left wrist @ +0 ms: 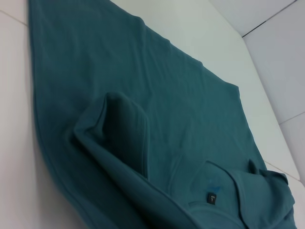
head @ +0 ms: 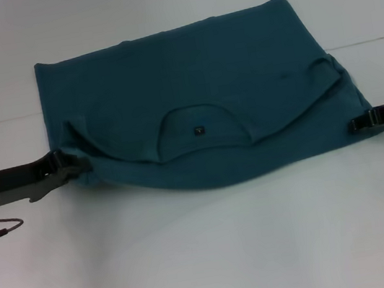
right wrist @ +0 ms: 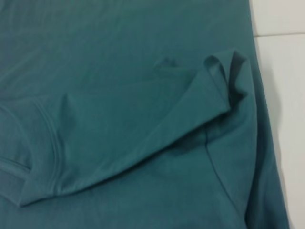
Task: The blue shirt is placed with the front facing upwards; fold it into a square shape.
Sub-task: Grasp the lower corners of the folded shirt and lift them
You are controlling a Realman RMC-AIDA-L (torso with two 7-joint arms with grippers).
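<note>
Right now my left gripper sits at the near-left edge of the blue shirt and my right gripper at its near-right edge, both low on the white table; the left is pinching cloth, can't tell if the right is spread or pinching too. Shirt lies mid-table w/ plain side up, near part folded over, neckline + small dark label showing, far edge flat.

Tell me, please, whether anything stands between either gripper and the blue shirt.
Nothing visible does. The left gripper is right at the blue shirt's left edge and the right gripper at its right edge, both low over the white table. No other object lies near the cloth.
</note>
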